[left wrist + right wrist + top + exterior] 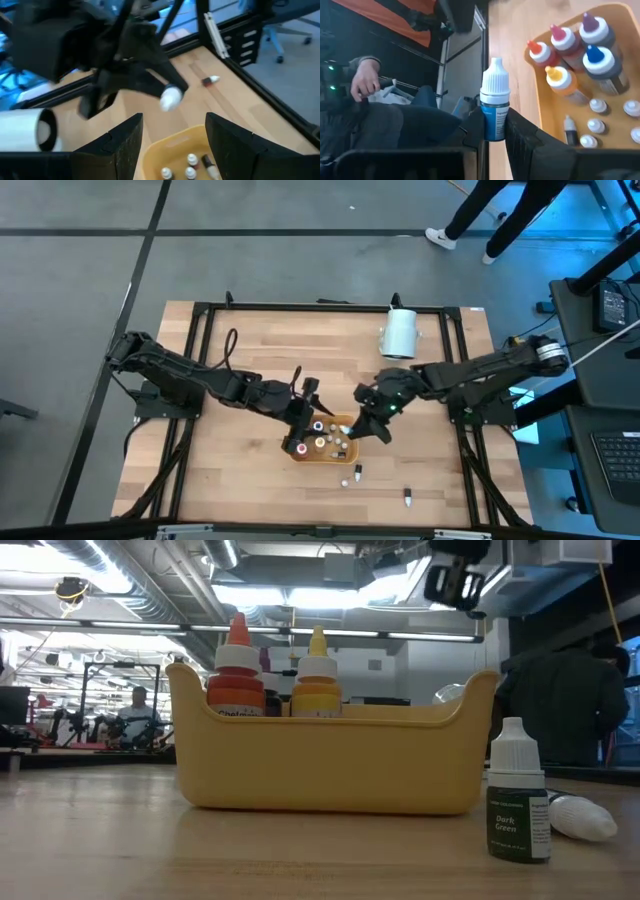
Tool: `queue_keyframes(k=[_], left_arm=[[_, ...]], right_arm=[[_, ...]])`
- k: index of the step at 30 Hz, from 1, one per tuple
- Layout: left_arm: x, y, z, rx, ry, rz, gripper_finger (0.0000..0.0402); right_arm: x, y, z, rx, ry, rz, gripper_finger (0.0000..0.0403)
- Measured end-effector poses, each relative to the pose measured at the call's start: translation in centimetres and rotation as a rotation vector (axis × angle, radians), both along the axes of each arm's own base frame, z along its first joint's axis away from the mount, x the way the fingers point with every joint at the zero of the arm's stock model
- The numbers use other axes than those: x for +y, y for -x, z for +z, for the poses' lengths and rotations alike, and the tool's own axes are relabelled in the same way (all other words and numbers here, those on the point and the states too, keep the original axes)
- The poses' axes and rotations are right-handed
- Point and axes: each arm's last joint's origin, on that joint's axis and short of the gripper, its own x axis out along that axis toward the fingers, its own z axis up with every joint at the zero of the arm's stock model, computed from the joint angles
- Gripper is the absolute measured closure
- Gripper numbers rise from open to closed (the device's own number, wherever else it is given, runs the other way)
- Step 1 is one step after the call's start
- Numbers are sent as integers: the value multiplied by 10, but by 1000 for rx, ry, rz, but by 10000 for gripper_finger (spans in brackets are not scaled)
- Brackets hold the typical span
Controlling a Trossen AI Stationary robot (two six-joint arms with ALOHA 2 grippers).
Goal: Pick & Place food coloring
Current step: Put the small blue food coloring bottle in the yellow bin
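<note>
Wood table (250,360), tray (322,452) at its middle, part filled with bottles. My right gripper (492,131) is clenched on a white-capped dropper (494,106), held just beside the tray's edge. I'd carry it to my open left gripper, let that close on it, then release. My left gripper (172,135) hangs open over the tray's other side, holding nothing.

two black jointed arms, silver collar on right arm (545,352).
</note>
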Motion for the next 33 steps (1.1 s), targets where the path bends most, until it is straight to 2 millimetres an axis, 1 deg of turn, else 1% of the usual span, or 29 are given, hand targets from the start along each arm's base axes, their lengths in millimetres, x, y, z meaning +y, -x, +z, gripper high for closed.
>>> queue_keyframes(k=[5, 8, 12, 16, 18, 22, 29, 33], left_arm=[[3, 0, -2, 16, 32, -61, 190], [6, 0, -4, 38, 38, -53, 190], [9, -1, -4, 32, 35, -47, 190], [9, -2, -3, 26, 33, -45, 191], [9, -2, -3, 26, 33, -45, 198], [9, -2, -3, 26, 32, -44, 232], [10, -2, -3, 21, 16, -45, 318], [10, -2, -3, 22, 18, -53, 350]], right_arm=[[-9, -15, -4, -56, -41, 15, 342], [-14, -21, -1, -93, -56, 18, 342], [-17, -28, 2, -116, -33, 22, 342], [-19, -34, 1, -117, -20, 21, 342], [-21, -35, -1, -112, -24, 25, 342], [-24, -36, 0, -117, -23, 24, 342], [-24, -36, 0, -129, -17, 44, 341], [-24, -36, 0, -133, -11, 50, 341]])
